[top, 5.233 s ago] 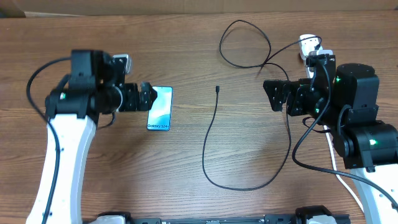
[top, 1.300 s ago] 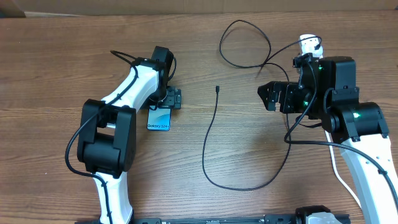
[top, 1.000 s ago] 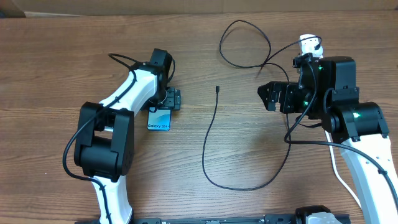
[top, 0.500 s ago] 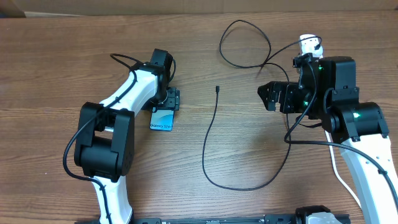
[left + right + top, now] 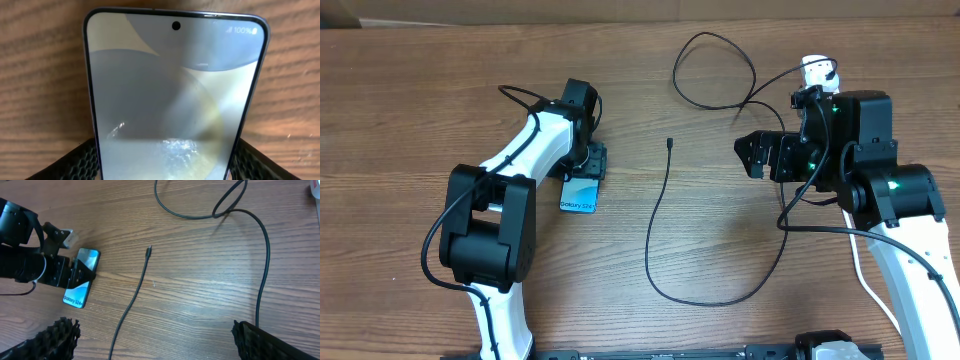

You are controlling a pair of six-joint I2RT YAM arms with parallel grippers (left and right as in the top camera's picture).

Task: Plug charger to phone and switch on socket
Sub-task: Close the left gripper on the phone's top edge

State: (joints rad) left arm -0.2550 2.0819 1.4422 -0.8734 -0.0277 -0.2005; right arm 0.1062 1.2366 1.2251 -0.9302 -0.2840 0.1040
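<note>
The phone point(image 5: 580, 195) lies on the wooden table, blue screen up, slightly tilted. My left gripper point(image 5: 590, 168) sits over its far end. In the left wrist view the phone point(image 5: 175, 100) fills the frame and both jaws point(image 5: 162, 162) press its long edges. The charger is a thin black cable point(image 5: 655, 215) with its connector tip point(image 5: 669, 143) free on the table, to the right of the phone. It also shows in the right wrist view point(image 5: 132, 297). My right gripper point(image 5: 748, 155) is open and empty, right of the tip. The socket point(image 5: 813, 70) is mostly hidden behind the right arm.
The cable loops at the back point(image 5: 715, 70) and near the front point(image 5: 720, 300). A thick white cord point(image 5: 860, 265) runs along the right arm. A cardboard edge point(image 5: 620, 8) lines the back of the table.
My left arm swung in over the phone's far end. Over the last second the phone shifted slightly toward the front and tilted. The right arm has moved down a little.
</note>
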